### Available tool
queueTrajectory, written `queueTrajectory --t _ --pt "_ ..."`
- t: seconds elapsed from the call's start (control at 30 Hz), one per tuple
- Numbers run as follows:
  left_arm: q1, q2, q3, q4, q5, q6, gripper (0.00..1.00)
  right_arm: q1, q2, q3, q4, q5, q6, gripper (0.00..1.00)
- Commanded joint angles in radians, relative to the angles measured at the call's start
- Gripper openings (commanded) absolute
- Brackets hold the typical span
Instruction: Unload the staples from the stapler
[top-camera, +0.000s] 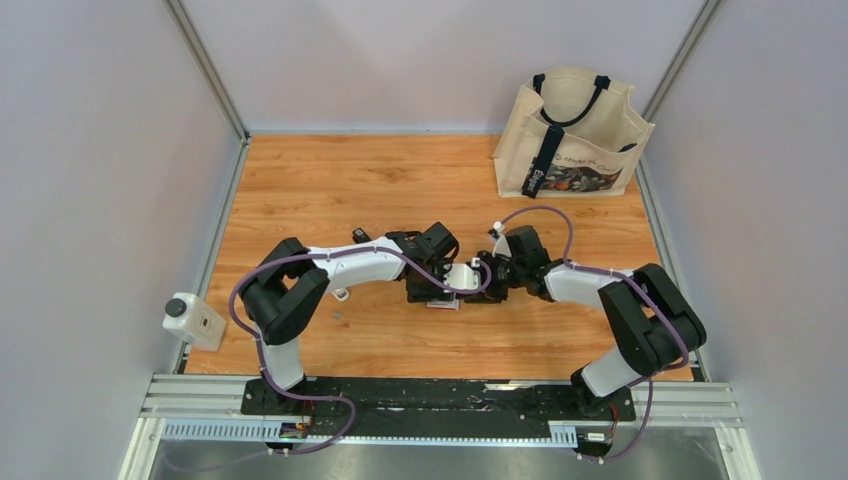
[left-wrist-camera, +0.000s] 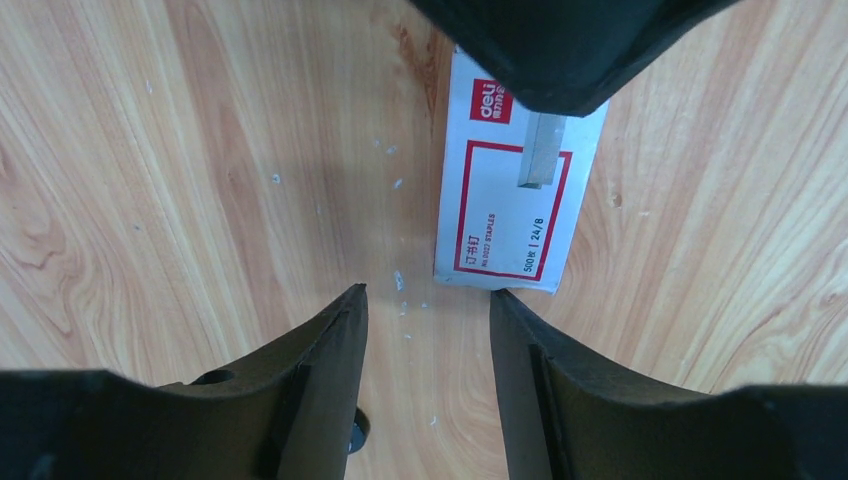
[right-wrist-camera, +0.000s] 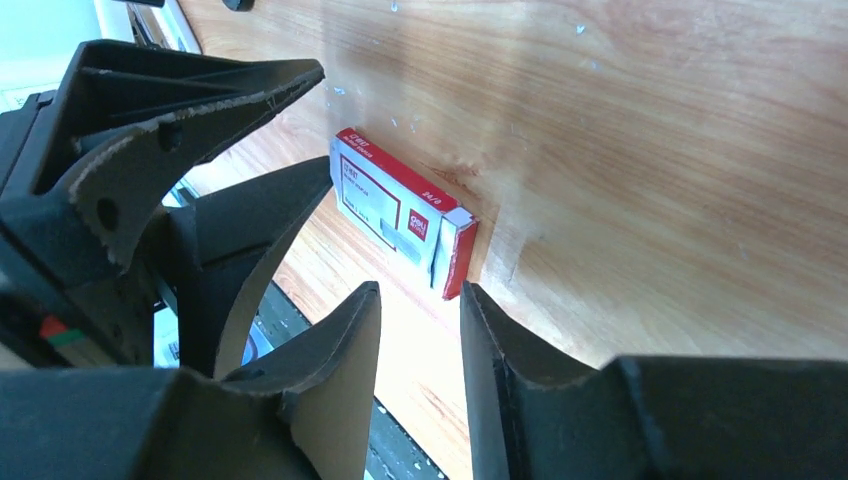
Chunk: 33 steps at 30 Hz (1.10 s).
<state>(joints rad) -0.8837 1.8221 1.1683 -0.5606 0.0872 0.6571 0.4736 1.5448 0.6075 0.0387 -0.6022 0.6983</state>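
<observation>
Near edge: a metal rail (top-camera: 440, 400) carries both arm bases, and purple cables loop up along each arm.
Left rim: a small white box-shaped device (top-camera: 193, 320) with a round black cap sits at the table's left edge, well apart from the grippers.
Table: the wooden table top (top-camera: 330, 190) is flecked with pale specks around the work spot.
Left gripper: the left gripper (left-wrist-camera: 428, 300) has its fingers spread with only bare wood between them. Its tips point at the near short end of the box, and the right-hand tip is just beside that end.
Right gripper: the right gripper (right-wrist-camera: 420, 295) has its fingers parted and holds nothing. It faces the left gripper from the other side, with its tips near the box's open red end.
Staple box: a flat white-and-red staple box (left-wrist-camera: 500, 220) lies flat on the wood between the two grippers, at the middle of the table.
Staples: a short grey strip (left-wrist-camera: 537, 150) lies on the box's top face, apparently the staples. Its far end is hidden.
In the way: in the left wrist view a black finger of the right gripper covers the box's far end. In the top view both wrists cover most of the box. I cannot pick out the stapler.
Far right corner: a cream canvas tote bag (top-camera: 575, 135) with black handles stands upright, well apart from everything else.
</observation>
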Motion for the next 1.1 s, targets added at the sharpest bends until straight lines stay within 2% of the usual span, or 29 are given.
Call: queueTrajectory --t 0.0,0.2,0.4,0.43,0.5,0.53,0.73,0.87,1.07 --pt "0.011 -0.015 0.025 -0.027 0.003 0.004 0.57 -0.010 -0.057 -0.003 -0.013 -0.034 -0.023 0.38" --pt "0.043 -0.102 0.065 -0.116 0.029 -0.039 0.58 -0.049 -0.135 -0.005 -0.117 0.008 -0.062 0.39" --pt "0.144 -0.247 0.206 -0.286 0.054 -0.117 0.72 -0.055 -0.202 0.055 -0.253 0.116 -0.106 0.83" --pt "0.156 -0.282 0.218 -0.301 0.055 -0.129 0.74 -0.055 -0.227 0.081 -0.273 0.143 -0.112 1.00" --pt "0.196 -0.322 0.232 -0.340 0.071 -0.140 0.75 -0.055 -0.250 0.107 -0.332 0.160 -0.134 1.00" --pt "0.210 -0.363 0.232 -0.347 0.075 -0.149 0.80 -0.055 -0.262 0.124 -0.347 0.176 -0.141 1.00" --pt "0.376 -0.515 0.209 -0.407 0.161 -0.232 0.81 -0.055 -0.338 0.245 -0.457 0.220 -0.181 1.00" --pt "0.524 -0.630 0.107 -0.375 0.227 -0.272 0.82 -0.053 -0.356 0.313 -0.484 0.206 -0.178 1.00" --pt "0.609 -0.819 -0.080 -0.299 0.249 -0.309 0.82 -0.026 -0.382 0.354 -0.499 0.222 -0.181 1.00"
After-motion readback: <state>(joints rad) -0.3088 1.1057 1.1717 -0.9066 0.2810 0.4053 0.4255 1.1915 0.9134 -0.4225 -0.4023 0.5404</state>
